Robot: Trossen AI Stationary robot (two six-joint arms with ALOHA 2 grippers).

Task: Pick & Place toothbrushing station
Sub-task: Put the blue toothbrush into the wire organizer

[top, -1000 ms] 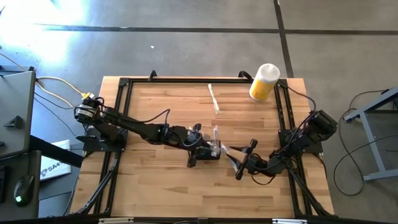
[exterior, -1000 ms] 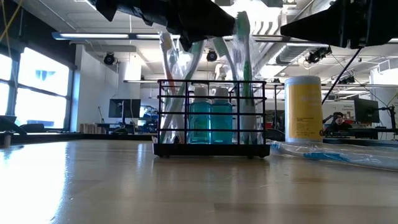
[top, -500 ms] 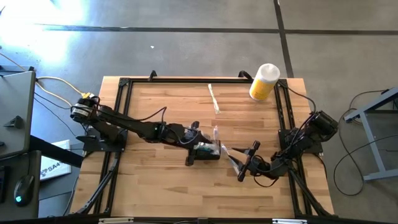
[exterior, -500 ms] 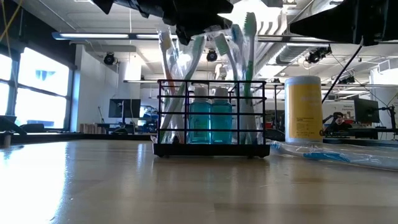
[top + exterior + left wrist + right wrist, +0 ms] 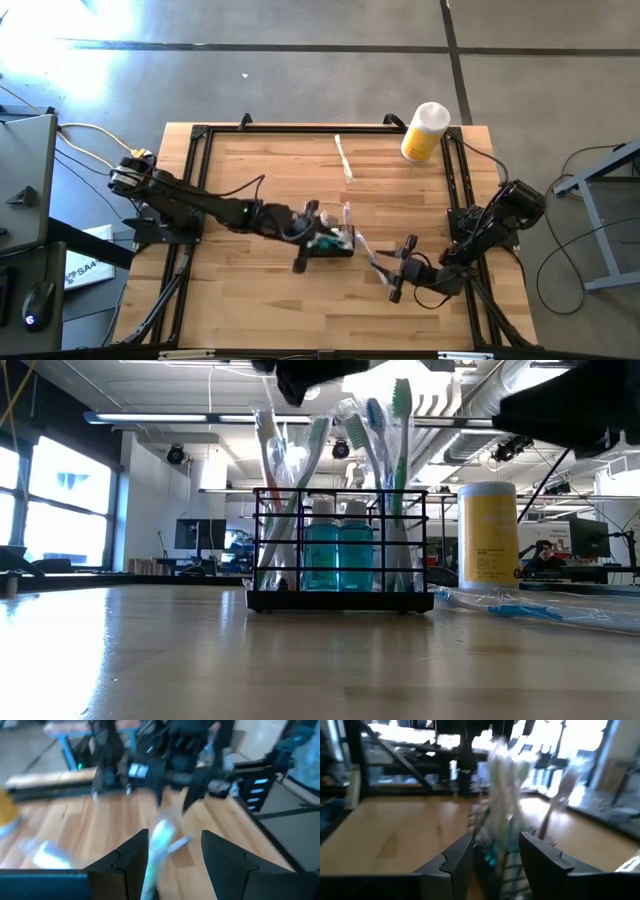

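standing on the table (image 5: 250, 165), the toothbrushing station (image 5: 340, 550) shows no readable writing; left pincer (image 5: 306, 236) open above it.

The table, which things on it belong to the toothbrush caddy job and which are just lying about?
Part of the job:
- black wire caddy, standing on the table
- toothbrushes and blue bottles inside the caddy
- left gripper, open above the caddy
- right gripper, beside the caddy

Lying about:
- yellow canister at the far edge
- wrapped toothbrush
- wrapped blue toothbrush
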